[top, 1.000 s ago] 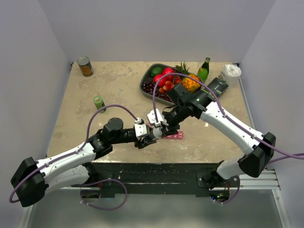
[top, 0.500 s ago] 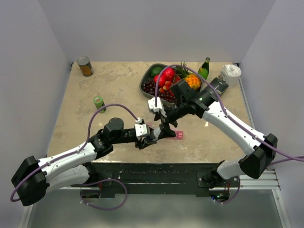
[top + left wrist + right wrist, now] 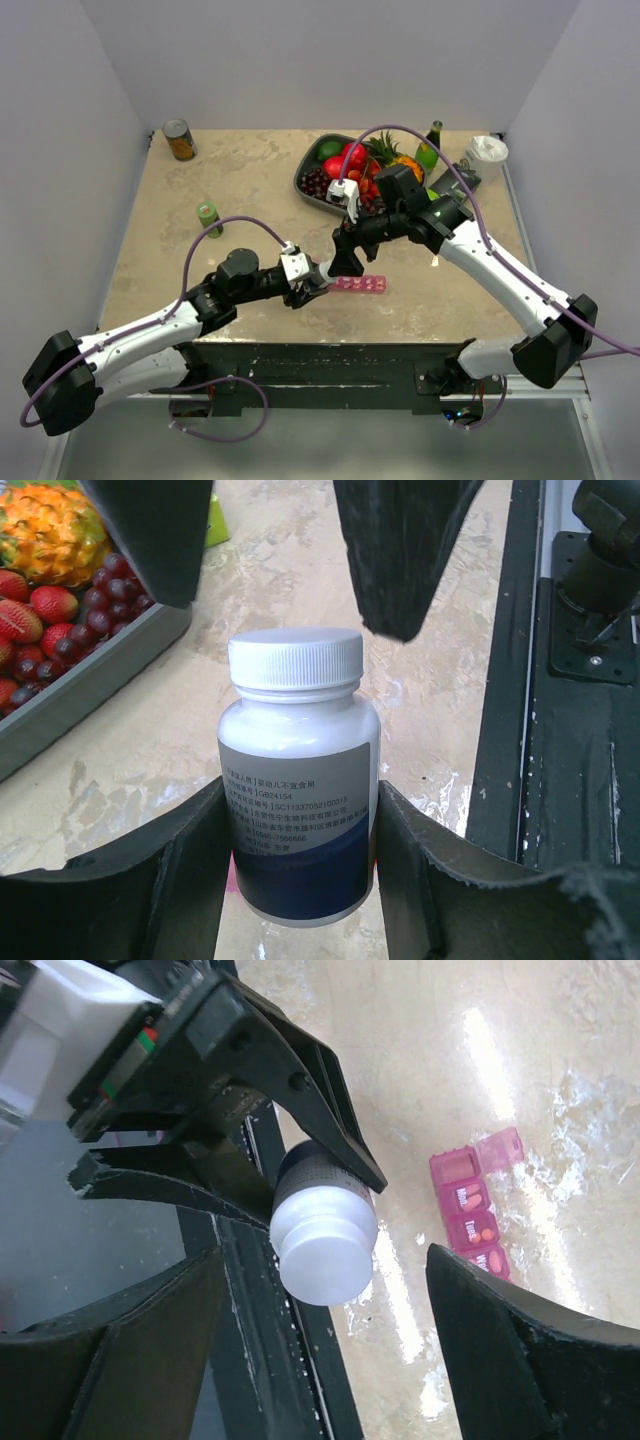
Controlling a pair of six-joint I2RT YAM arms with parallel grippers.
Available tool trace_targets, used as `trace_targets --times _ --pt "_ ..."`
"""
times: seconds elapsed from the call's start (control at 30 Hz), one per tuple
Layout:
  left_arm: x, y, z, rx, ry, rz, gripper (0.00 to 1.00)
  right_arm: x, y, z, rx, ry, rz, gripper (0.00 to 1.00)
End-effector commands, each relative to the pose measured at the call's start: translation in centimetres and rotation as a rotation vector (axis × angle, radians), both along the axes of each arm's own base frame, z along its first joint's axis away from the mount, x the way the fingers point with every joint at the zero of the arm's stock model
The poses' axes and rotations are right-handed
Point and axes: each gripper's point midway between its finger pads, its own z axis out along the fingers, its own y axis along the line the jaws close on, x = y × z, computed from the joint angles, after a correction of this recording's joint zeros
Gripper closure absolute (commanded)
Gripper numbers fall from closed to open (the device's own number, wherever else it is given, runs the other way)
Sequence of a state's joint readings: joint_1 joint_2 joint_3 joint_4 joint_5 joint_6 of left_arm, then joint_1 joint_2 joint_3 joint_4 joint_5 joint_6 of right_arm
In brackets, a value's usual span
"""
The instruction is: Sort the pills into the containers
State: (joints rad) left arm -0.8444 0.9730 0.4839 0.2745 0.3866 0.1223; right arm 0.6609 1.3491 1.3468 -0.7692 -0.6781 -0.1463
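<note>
You are seeing only part of the containers [image 3: 472, 1210] in the right wrist view: the right pincer [image 3: 322, 1255] is covering the rest with one finger [image 3: 520, 1350]. The left wrist view's edge is cutting off the fruit tray [image 3: 95, 675], and the bottle [image 3: 297, 780] is showing label print too small to read.

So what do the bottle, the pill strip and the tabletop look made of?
The bottle looks like glossy white plastic: soft highlights, moulded cap, stuck-on printed label. The strip is translucent pink plastic, light passing through its lids. The tabletop could be polished stone or laminate: mottled beige, strong glare.
</note>
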Motion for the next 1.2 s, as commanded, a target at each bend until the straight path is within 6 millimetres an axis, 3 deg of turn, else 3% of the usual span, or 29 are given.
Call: trace_targets --times 0.0,0.27,0.37,0.5,0.53,0.67,0.73,0.8,0.83,0.97,1.17 --pt "1.0 0.1 2.5 -0.072 -0.048 0.053 1.00 0.2 0.4 -0.3 0.014 0.031 -0.044 0.18" --pt "0.9 0.0 2.5 -0.078 -0.046 0.047 1.00 0.4 0.9 -1.0 0.010 0.055 -0.042 0.19" --pt "1.0 0.0 2.5 -0.079 -0.046 0.050 1.00 0.2 1.1 -1.2 0.012 0.065 -0.024 0.29" --pt "1.1 0.2 2.6 -0.078 -0.052 0.057 1.00 -0.1 1.3 -1.6 -0.001 0.081 0.006 0.54" --pt "1.0 0.3 2.5 -0.072 -0.053 0.058 1.00 -0.3 1.3 -1.6 -0.003 0.080 0.026 0.67" --pt "0.6 0.6 2.2 -0.044 -0.072 0.034 1.00 -0.7 1.3 -1.1 -0.009 0.017 0.117 0.90" --pt "-0.2 0.4 1.8 -0.027 -0.062 -0.017 1.00 -1.3 1.0 -0.6 -0.019 -0.076 0.243 0.96" --pt "-0.7 0.3 1.8 -0.019 -0.065 -0.049 1.00 -2.4 1.3 0.7 0.025 -0.162 0.399 0.96" --pt "-1.1 0.3 1.5 -0.008 -0.056 -0.071 1.00 -3.5 0.4 0.3 0.019 -0.244 0.550 0.95" --pt "-1.7 0.3 1.7 -0.008 -0.061 -0.110 1.00 -5.3 0.4 1.4 0.110 -0.431 0.802 0.94" --pt "-1.8 0.6 1.8 -0.007 -0.058 -0.108 1.00 -2.6 1.5 1.2 0.055 -0.617 0.831 0.94"
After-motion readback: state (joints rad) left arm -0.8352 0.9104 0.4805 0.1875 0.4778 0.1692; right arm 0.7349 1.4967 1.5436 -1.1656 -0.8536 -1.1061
